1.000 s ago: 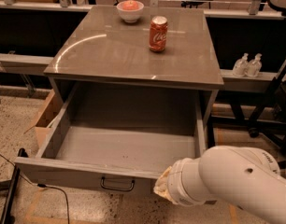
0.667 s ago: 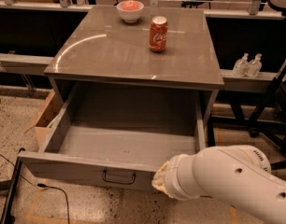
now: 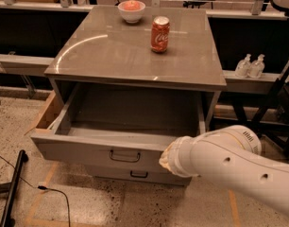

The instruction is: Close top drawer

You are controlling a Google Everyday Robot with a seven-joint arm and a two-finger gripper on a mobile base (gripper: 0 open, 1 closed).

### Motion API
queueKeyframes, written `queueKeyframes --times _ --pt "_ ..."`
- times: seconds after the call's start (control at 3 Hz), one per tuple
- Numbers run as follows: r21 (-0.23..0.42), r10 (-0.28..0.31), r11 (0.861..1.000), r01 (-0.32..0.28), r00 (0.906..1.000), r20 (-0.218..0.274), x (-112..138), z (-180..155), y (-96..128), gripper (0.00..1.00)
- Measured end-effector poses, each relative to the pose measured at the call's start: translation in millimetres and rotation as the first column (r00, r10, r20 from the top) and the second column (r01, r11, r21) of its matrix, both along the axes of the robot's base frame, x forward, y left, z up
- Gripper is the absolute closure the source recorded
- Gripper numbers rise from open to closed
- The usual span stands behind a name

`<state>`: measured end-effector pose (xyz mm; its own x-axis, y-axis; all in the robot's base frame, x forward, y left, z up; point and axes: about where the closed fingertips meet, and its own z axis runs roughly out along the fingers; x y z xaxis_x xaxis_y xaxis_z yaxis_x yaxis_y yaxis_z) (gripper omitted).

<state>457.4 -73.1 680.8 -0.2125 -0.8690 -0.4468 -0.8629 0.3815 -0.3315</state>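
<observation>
The top drawer (image 3: 83, 148) stands partly pulled out toward the near side of the grey cabinet (image 3: 111, 56), its handle (image 3: 125, 156) at centre front. The gripper (image 3: 164, 159) is at the right part of the drawer front, mostly hidden by the white arm (image 3: 229, 167); whether it is released or clenched cannot be told. A lower drawer (image 3: 139, 174) sits shut beneath. On top stand a red can (image 3: 160, 34) and a white bowl (image 3: 131, 11). Two bottles (image 3: 250, 66) stand far right, a cardboard box (image 3: 45, 115) on the left.

One high frontal view, downward onto the top drawer (image 3: 80, 148), end effector (image 3: 166, 159) close at lower right.
</observation>
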Motion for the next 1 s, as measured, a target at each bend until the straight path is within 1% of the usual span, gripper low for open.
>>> queueKeyframes --times 0.33,0.67,1.0 --pt "-0.046 -0.017 0.999 0.018 0.9993 0.033 38.4 -8.1 -22.2 1.0" --pt "-0.085 -0.017 0.996 0.022 0.9982 0.057 80.1 -18.3 -41.1 1.0" --pt "-0.108 -0.013 0.994 0.02 0.9979 0.063 119.5 -30.5 -51.9 1.0"
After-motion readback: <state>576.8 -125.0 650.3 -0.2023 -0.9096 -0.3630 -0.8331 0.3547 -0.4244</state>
